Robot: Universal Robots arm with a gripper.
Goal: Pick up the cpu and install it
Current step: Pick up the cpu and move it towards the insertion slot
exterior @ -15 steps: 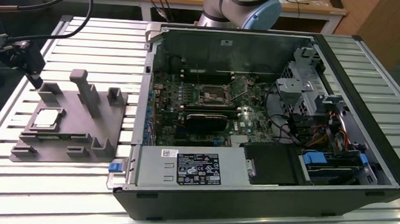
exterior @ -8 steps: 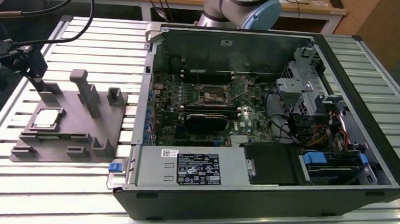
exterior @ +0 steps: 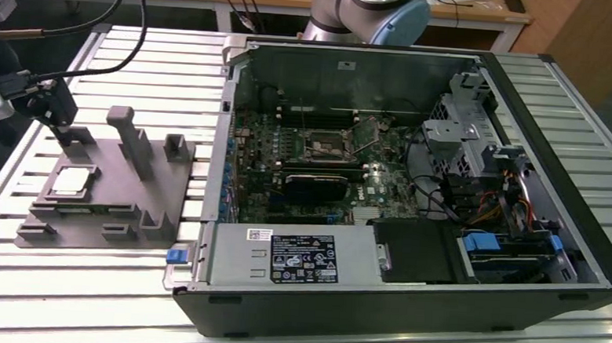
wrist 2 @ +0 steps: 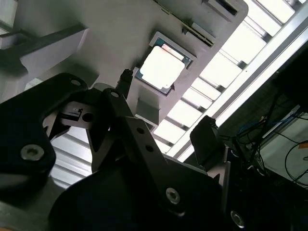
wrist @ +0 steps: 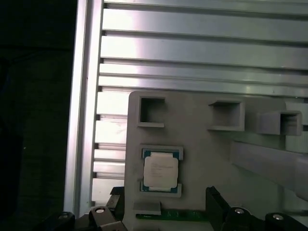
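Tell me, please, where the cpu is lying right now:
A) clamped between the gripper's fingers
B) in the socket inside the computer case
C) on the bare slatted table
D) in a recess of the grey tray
D: in the first wrist view the cpu lies flat in a framed recess of the grey tray, and the open gripper hovers over it without holding it.

No wording can be made out anywhere. In the first wrist view, faint lines of print cross the pale face of the cpu (wrist: pixel 160 173). In the exterior view, a black label (exterior: pixel 303 263) and a small white sticker (exterior: pixel 259 233) sit on the power supply (exterior: pixel 360 257) inside the computer case (exterior: pixel 382 317); neither is legible.
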